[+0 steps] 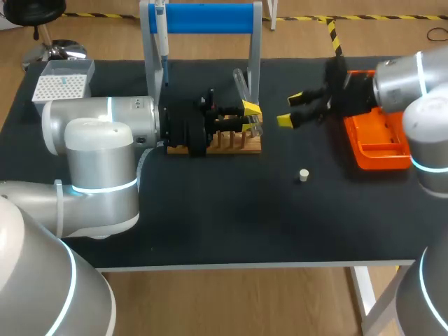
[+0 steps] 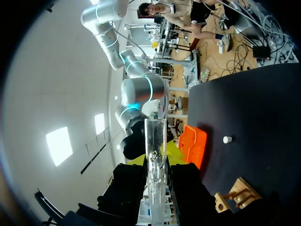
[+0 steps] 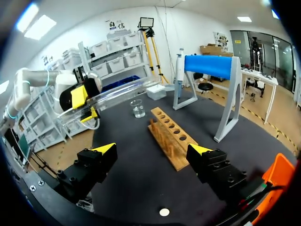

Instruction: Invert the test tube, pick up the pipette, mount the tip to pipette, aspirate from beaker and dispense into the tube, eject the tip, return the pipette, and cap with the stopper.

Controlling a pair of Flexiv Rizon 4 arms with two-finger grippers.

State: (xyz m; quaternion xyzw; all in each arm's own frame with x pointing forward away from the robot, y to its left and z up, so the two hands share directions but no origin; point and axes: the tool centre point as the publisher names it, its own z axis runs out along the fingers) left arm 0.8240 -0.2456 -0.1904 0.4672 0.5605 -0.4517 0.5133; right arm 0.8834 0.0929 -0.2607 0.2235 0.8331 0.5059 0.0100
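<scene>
- My left gripper (image 2: 155,160) is clamped on the tube (image 2: 155,136) and holds it tilted above the rack (image 1: 238,145). The glass is smooth, so a weak pinch could let it slide or twist when I invert it.
- Turning it low could knock the rack or the stand (image 1: 255,49) just behind.
- My right gripper (image 1: 290,109) is spread wide and holds nothing, between rack and tray (image 1: 381,150). It is near the tube, so a wide swing could clash.
- The stopper (image 1: 304,175) lies loose on the table, and a brush could roll it off.
</scene>
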